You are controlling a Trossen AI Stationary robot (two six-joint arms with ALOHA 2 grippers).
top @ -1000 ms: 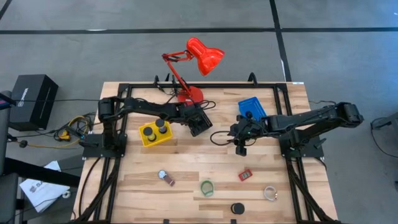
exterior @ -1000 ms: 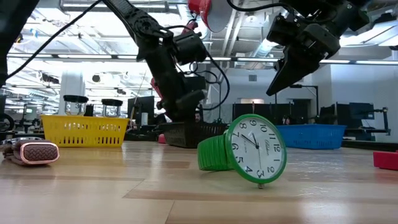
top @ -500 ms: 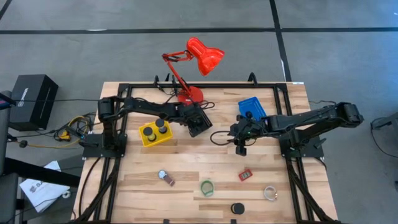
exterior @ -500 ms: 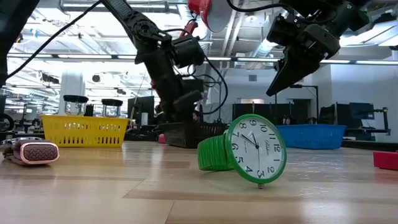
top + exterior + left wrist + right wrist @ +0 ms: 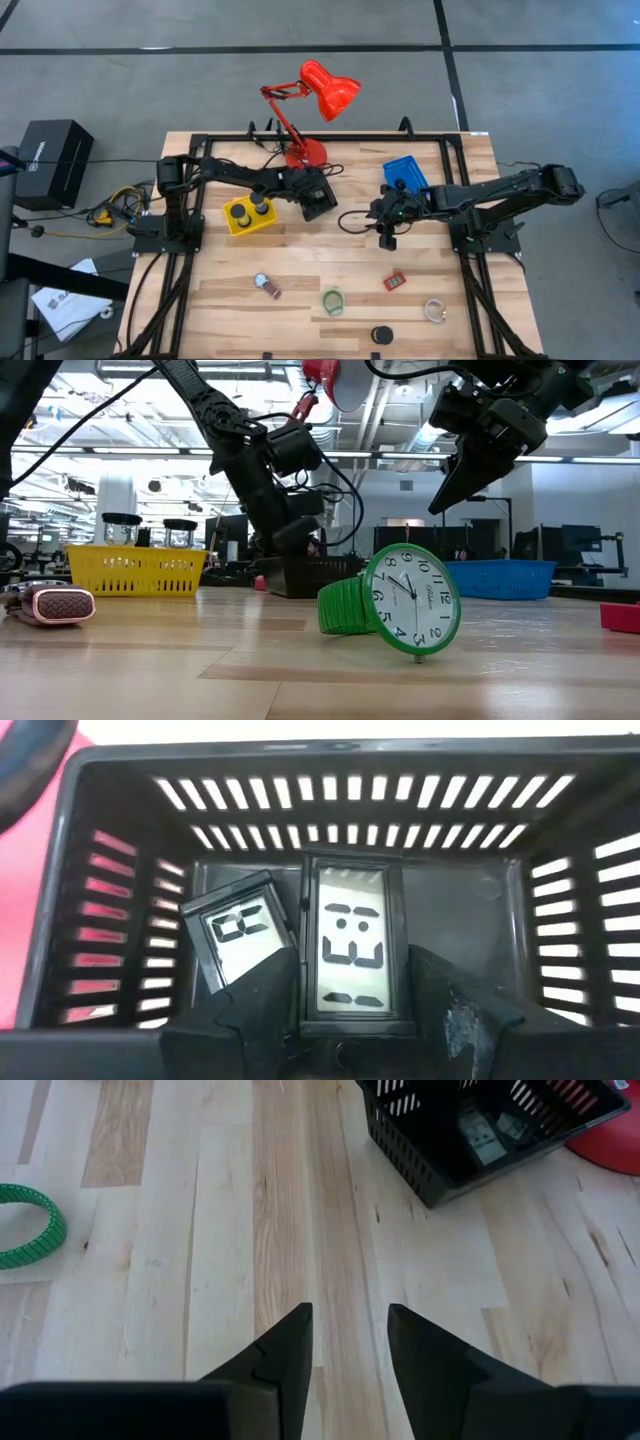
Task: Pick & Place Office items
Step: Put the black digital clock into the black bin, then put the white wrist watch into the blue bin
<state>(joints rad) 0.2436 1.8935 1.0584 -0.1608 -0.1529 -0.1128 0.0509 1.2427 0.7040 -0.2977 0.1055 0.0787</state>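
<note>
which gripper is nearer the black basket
Left. The left gripper hangs right over the black basket, two small clocks in it. The right gripper hovers off to its side over bare table.

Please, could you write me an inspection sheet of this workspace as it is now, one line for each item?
Surface: wooden table, no spill seen.
Job's things: green watch, red piece, clear ring and black puck lie loose; two small clocks in the black tray; two black-lidded jars in the yellow tray.
Clutter: red lamp, blue tray.
Grippers: left gripper over the black tray; right gripper over bare wood, jaws open, empty.
Cables: black loop between the arms; bundle on the floor.
Surroundings: black box, papers.
</note>
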